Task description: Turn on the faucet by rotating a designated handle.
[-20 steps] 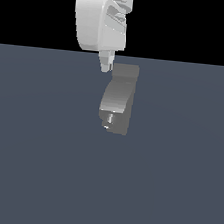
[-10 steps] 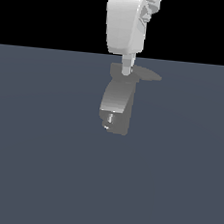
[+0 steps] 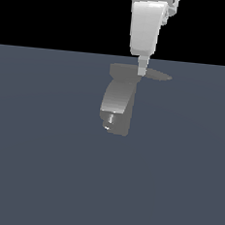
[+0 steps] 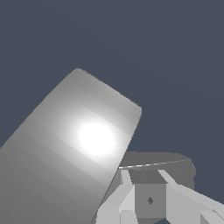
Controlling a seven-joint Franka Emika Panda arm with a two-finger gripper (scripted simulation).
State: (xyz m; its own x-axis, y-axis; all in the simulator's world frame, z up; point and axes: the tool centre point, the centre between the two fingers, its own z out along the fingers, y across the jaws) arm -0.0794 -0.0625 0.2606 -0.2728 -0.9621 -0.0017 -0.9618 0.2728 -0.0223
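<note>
The floor (image 3: 40, 175) is a flat dark blue-grey surface that fills the lower part of the exterior view and ends at a straight far edge, with black above it. The white arm (image 3: 147, 25) comes down from the top of the exterior view, a little to the exterior view's right of the middle. Under it stands the faucet (image 3: 118, 103), a chunky grey body that curves and leans, placed near the middle of the scene and towards the far side of the floor; in the wrist view its broad body shows a bright round reflection. Low on this body there are 2 small bright spots (image 3: 109, 119). The handle (image 3: 154, 75) is a thin flat grey blade that goes out from the faucet's top to the exterior view's right and becomes narrow to a point. The gripper (image 3: 141, 70) hangs just over the inner part of the handle, where the blade joins the top, and its tip seems to touch it, but the view is too coarse to be sure. In the exterior view the fingers appear as 1 narrow tip, so they look closed together with nothing between them.
</note>
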